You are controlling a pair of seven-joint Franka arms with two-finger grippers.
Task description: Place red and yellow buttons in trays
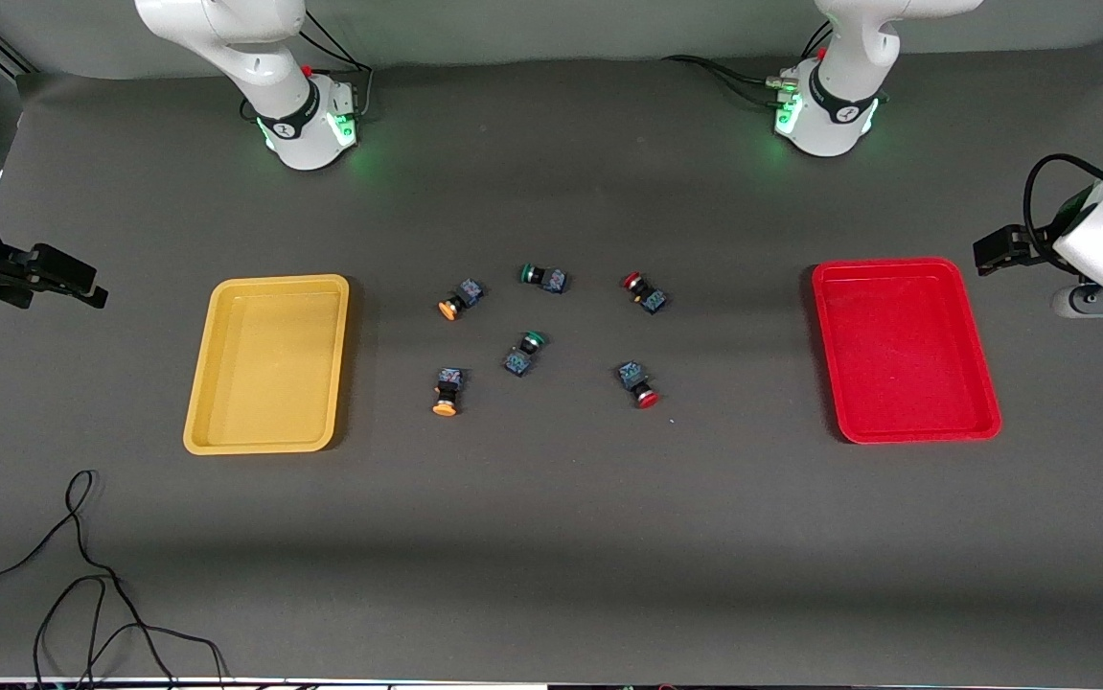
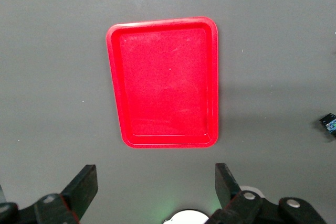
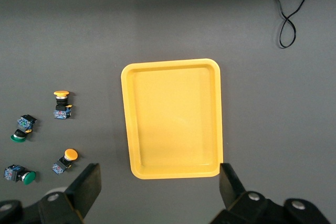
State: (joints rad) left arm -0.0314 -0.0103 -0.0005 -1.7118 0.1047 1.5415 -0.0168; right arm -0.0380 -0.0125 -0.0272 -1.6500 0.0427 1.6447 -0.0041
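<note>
Both the left gripper (image 2: 152,192) over the shallow red plastic tray (image 2: 116,77) and the right gripper (image 3: 157,192) over the shallow yellow plastic tray (image 3: 126,108) have fingers spread wide and hold nothing, while the small, light, hard red and yellow push buttons (image 1: 645,396) lie on the table between them, probably best pinched by their boxy black-and-blue bodies.

Dark grey bench (image 1: 551,537), yellow tray (image 1: 225,422), red tray (image 1: 987,402), six buttons (image 1: 523,353) between them, black cable (image 1: 81,575) near the camera

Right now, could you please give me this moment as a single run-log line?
yellow tray: empty | red tray: empty | buttons: six loose between trays | left gripper: open, waiting near red tray | right gripper: open, near yellow tray
</note>
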